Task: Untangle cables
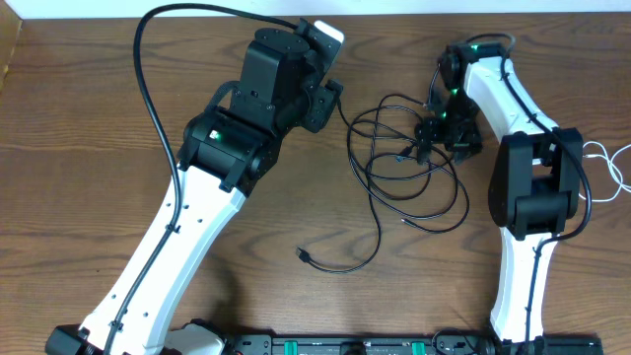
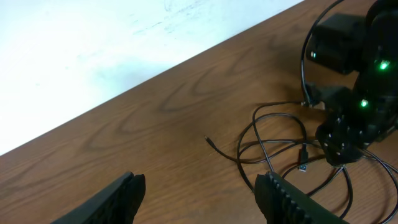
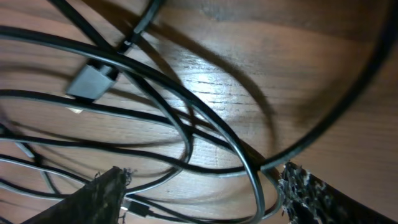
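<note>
The thin black cables [image 1: 404, 163] [image 2: 280, 144] lie in one loose tangle of overlapping loops on the brown wood-grain table [image 1: 79, 148]. The tangle sits in the right half of the table, nearer the far edge than the near one. One strand trails out of the loops toward the middle of the table and ends in a small black plug [image 1: 304, 255]. Another small plug [image 2: 303, 167] rests inside the loops.

A thin white cable [image 1: 609, 170] curls at the right edge of the table, apart from the black tangle and partly cut off by the picture.

The right gripper [image 1: 434, 133] [image 3: 205, 199] is down on the right side of the tangle. Its two fingers are spread wide, and several black strands run across the gap between them without being pinched. A small grey rectangular plug [image 3: 93, 79] lies on the wood just ahead of them.

The left gripper [image 1: 330, 94] [image 2: 199, 199] is near the far edge, left of the tangle and clear of it. Its fingers are set wide apart over bare wood, with nothing between them.
</note>
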Controlling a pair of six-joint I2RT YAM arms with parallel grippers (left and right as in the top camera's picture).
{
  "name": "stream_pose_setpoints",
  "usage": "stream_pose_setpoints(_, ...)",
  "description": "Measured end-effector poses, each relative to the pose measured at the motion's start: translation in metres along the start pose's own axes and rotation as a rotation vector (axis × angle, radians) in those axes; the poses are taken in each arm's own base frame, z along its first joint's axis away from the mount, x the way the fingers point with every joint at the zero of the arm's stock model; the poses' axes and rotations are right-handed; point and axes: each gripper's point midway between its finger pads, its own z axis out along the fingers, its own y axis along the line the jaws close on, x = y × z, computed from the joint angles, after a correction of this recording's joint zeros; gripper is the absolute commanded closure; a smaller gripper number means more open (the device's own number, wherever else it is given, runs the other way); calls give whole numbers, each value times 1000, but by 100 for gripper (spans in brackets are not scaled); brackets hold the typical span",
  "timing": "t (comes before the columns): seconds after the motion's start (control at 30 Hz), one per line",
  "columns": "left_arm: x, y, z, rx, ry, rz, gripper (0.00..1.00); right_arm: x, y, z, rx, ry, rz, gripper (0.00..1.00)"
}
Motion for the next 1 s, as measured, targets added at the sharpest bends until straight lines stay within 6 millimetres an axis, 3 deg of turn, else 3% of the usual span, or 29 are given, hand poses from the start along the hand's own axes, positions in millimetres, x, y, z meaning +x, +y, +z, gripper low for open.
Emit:
stream_pose_setpoints(0.1,0,0,0,0,0,0,38,2,-1,8,1,11,3,28)
stream_pose_setpoints(0.37,0,0,0,0,0,2,38,-1,-1,11,0,4,3,43)
stream_pose_setpoints(0.47,0,0,0,0,0,2,38,-1,-2,11,1,4,2,58)
stream_pose_setpoints(0.57,0,0,0,0,0,2,38,-1,-2,11,1,4,11,83)
stream_pose_setpoints(0.7,0,0,0,0,0,2,38,-1,-2,11,1,4,11,85)
stream_pose_setpoints(0.8,0,0,0,0,0,2,38,-1,-2,11,1,4,8,98)
stream_pose_setpoints(1.0,0,0,0,0,0,2,38,-1,2,11,-22,5,-8,99)
